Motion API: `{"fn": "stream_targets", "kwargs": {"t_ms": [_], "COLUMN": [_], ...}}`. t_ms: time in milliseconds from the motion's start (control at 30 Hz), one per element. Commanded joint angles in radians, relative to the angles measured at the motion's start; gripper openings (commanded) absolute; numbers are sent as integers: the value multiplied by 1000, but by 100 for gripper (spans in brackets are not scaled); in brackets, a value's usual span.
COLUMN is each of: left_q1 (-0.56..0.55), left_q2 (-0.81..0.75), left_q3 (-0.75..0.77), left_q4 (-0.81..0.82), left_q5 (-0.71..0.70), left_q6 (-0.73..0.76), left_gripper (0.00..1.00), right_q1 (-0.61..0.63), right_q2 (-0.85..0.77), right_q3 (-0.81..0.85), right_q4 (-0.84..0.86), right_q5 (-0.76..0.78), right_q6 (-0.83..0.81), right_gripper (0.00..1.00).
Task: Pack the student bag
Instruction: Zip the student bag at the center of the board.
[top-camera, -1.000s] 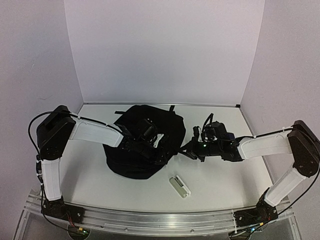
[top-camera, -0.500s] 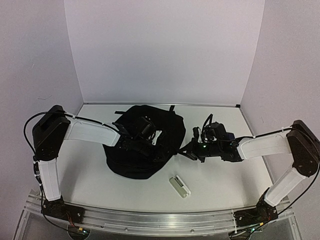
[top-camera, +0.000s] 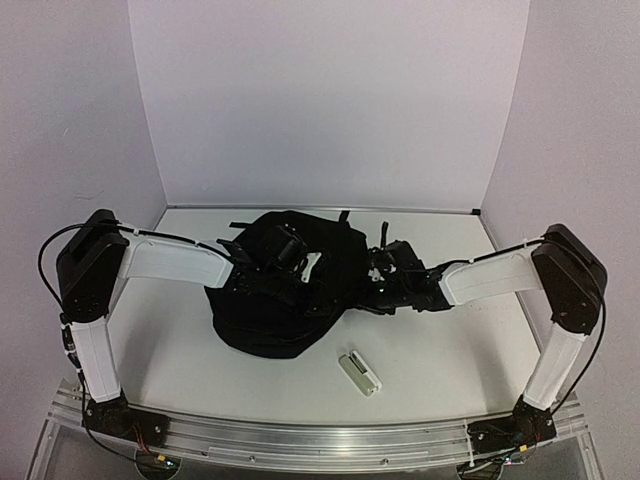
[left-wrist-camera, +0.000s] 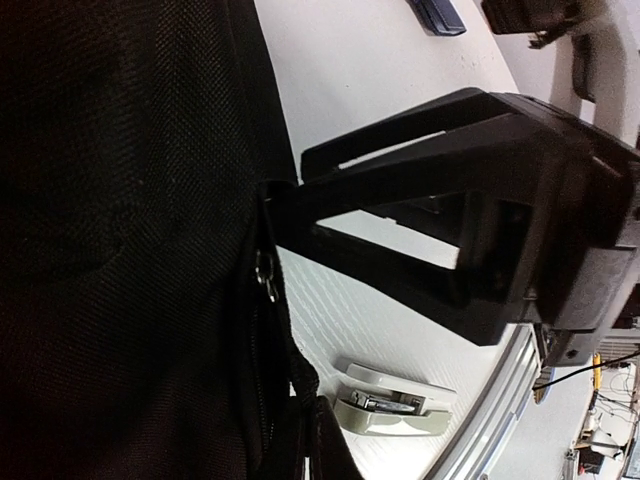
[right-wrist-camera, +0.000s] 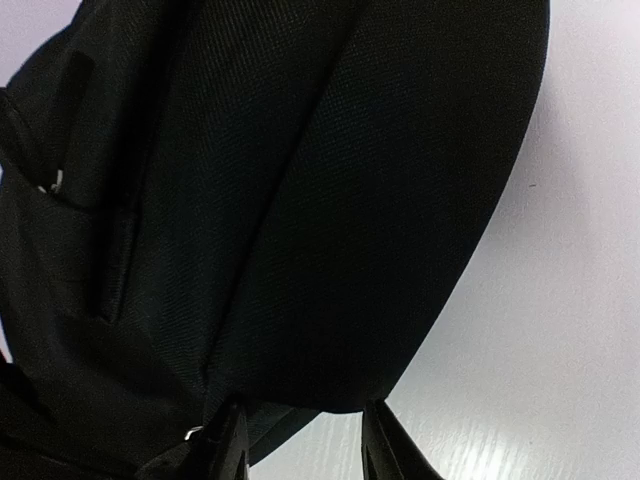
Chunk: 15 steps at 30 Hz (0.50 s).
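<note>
The student bag (top-camera: 285, 300) is a large black fabric backpack lying in the middle of the table. My left gripper (top-camera: 283, 252) reaches over its top. In the left wrist view its black fingers (left-wrist-camera: 300, 180) meet at the bottom of the frame, below a small metal zipper ring (left-wrist-camera: 264, 270), shut on the fabric. My right gripper (top-camera: 375, 285) is at the bag's right side. In the right wrist view its fingertips (right-wrist-camera: 228, 440) stand apart at the bottom of the frame, open, with the bag's rounded edge (right-wrist-camera: 330, 200) just above the gap.
A beige stapler-like object (top-camera: 360, 373) lies on the table in front of the bag, also seen as the beige object (left-wrist-camera: 395, 405) near the front rail. A dark blue item (left-wrist-camera: 435, 12) lies on the table beyond the right gripper. White walls enclose the back and sides.
The right arm has swung left up to the bag's side and its jaws have opened. The left gripper has closed on the bag's edge.
</note>
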Motion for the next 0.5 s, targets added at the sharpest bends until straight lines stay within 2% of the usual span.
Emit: {"fn": "stream_targets", "kwargs": {"t_ms": [0, 133, 300, 467], "left_q1": [5, 5, 5, 5], "left_q2": [-51, -51, -65, -101], "left_q3": [1, 2, -16, -54], "left_q4": [16, 4, -17, -43], "left_q5": [33, 42, 34, 22], "left_q6": [6, 6, -9, -23], "left_gripper": [0, 0, 0, 0], "right_q1": [14, 17, 20, 20], "right_q2": [63, 96, 123, 149], "right_q3": [89, 124, 165, 192], "right_q4": [-52, -67, -58, -64], "right_q5": [129, 223, 309, 403], "right_q6": [-83, -84, -75, -6], "right_gripper": [38, 34, 2, 0]}}
